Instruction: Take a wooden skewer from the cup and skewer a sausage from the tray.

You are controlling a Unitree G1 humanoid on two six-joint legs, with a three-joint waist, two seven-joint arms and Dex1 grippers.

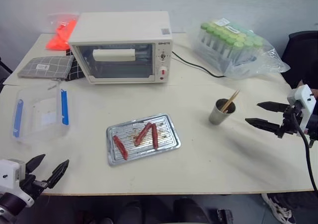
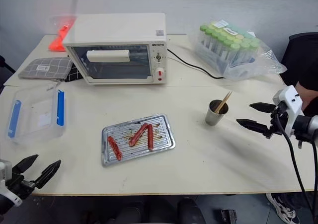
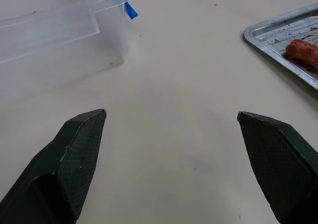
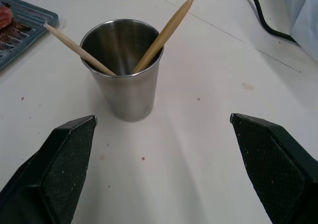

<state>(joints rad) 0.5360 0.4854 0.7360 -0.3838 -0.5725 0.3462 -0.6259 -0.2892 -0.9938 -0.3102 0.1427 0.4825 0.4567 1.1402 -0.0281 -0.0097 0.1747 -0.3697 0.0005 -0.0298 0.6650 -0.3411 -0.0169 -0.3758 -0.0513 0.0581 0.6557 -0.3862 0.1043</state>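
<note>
Cup and tray on pale table.

- Looks like a lab or test room made up as a small cooking station, not a real kitchen.
- One pale work table against a plain grey wall; no counter or sink in view.
- White countertop toaster oven at upper centre, its black cord trailing right across the tabletop.
- Upper right: clear plastic bag of green-capped sample tubes, lab stock.
- Left side: clear plastic box with blue clasps; grey checked pouch above it; orange packet at upper left.
- Centre: small metal tray with three sausages; steel cup of wooden skewers to its right.
- Black office chair at the right edge.
</note>
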